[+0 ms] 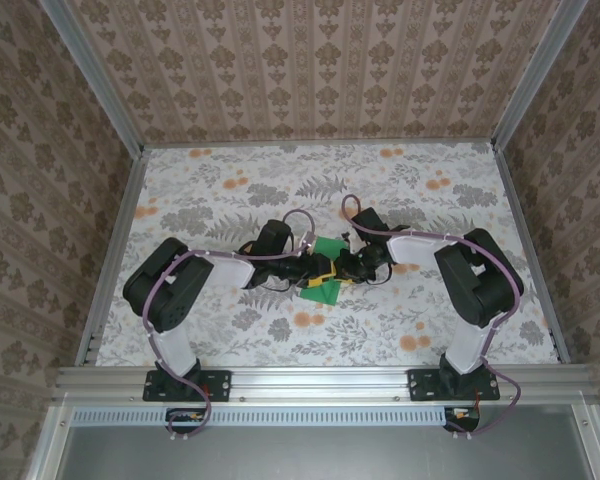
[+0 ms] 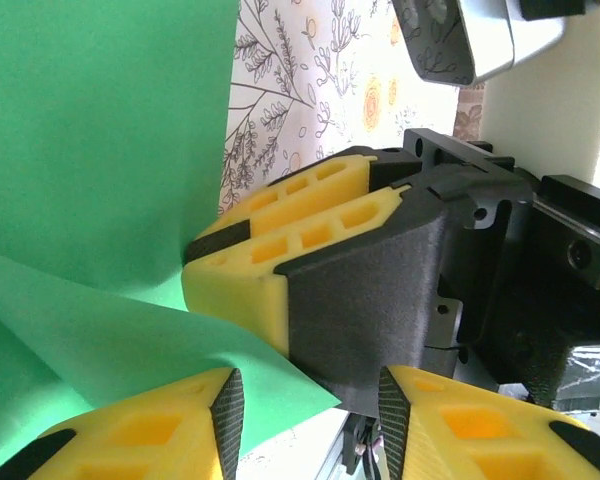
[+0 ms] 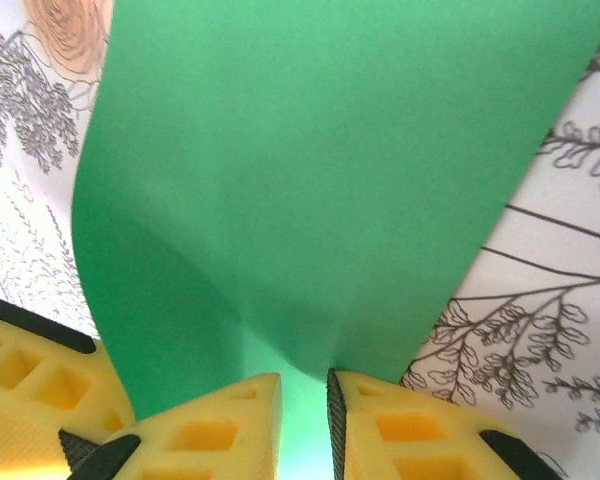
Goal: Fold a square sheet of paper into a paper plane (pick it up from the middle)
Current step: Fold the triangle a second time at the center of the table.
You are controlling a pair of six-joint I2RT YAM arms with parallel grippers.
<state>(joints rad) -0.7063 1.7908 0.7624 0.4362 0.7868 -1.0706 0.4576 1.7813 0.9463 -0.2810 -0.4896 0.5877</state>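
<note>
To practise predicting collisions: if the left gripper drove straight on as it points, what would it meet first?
Likely the corner of the square sheet of paper, with the right gripper just behind; depth unclear.

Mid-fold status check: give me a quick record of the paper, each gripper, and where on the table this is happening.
paper: green, bent and curved between the two grippers, no dart shape yet
right gripper: fingers slightly apart over the paper
left gripper: fingers apart, a corner of the paper reaching between them
location: middle of the floral cloth, both arms meeting tip to tip
</note>
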